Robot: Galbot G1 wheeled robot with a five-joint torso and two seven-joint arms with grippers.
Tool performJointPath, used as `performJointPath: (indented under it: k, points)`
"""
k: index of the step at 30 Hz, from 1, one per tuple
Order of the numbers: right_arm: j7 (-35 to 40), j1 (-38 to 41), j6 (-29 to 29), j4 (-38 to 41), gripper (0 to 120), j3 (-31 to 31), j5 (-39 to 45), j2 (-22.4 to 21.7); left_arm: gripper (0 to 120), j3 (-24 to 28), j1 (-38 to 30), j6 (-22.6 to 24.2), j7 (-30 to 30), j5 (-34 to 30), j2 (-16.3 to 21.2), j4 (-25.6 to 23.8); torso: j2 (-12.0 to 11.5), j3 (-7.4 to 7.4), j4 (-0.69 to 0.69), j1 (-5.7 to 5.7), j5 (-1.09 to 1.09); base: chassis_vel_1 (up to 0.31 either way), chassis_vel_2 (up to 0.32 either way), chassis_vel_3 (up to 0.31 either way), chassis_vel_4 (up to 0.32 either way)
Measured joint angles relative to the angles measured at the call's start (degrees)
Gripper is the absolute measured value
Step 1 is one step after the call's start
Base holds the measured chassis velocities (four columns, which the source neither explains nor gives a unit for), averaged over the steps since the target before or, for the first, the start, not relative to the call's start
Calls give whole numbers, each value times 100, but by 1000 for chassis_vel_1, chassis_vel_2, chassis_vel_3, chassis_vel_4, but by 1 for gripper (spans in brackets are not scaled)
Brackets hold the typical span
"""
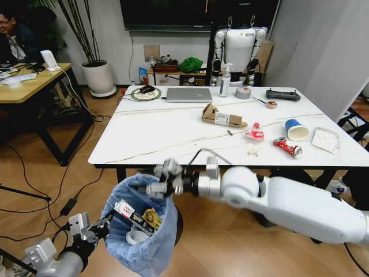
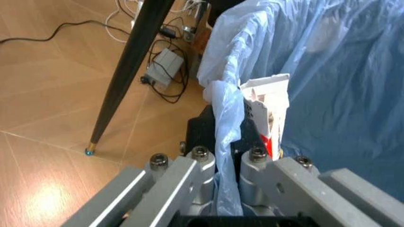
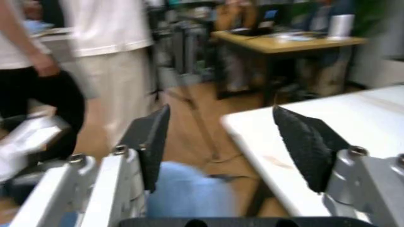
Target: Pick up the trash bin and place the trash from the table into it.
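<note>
**Bin held at the table's near edge, right claw empty above it**

Below the near edge of the table [image 1: 173, 130], the trash bin [image 1: 141, 231] hangs from the left gripper [image 1: 95, 229], whose fingers are pressed together on a fold of the light-blue bag [image 2: 227, 142] at the rim, as the left wrist view shows. A few wrappers and a white carton already lie inside. The right gripper [image 1: 163, 180] hovers over the bin's mouth with its pads [image 3: 306, 142] spread wide and nothing between them.

Trash left on the tabletop sits well apart from the bin, toward the right side: the torn cardboard box [image 1: 222, 116], a crushed clear plastic bottle with a red cap and label [image 1: 254, 133], the crushed red drink can, the blue paper cup [image 1: 296, 130] and a flat, square white plastic tray.

To do this step well, the left arm should probably keep the bin steady and its opening level, since the grip is on thin plastic that could slip or tear. The right arm would best reach for the nearest piece and carry each one fully over the mouth before letting go.
</note>
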Motion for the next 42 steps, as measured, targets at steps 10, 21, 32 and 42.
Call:
performJointPath:
  k: [10, 21, 32, 42]
  points:
    - [775, -344, -337, -1607, 97, 1353, -38, -26, 0, -4, 23, -10, 68, 66, -38, -46, 0, 1, -2, 0, -1, 0, 0, 0, 0]
    - [1042, -355, -906, -2611, 100, 1551, 3, -200, 0, 47, 8, -17, 74, 56, -12, -32, 0, 0, -3, 0, 0, 0, 0, 0, 0]
    - [1321, -303, -1284, -3143, 100, 1505, 84, -21, 0, 87, 2, -20, 73, 17, 113, 14, 0, 0, -2, 0, -1, 0, 0, 0, 0]
    - [1306, -303, -1290, -3435, 100, 1510, 54, 42, 0, 116, -63, -23, 70, -61, 181, 54, 0, 0, -1, 0, -1, 0, 0, 0, 0]
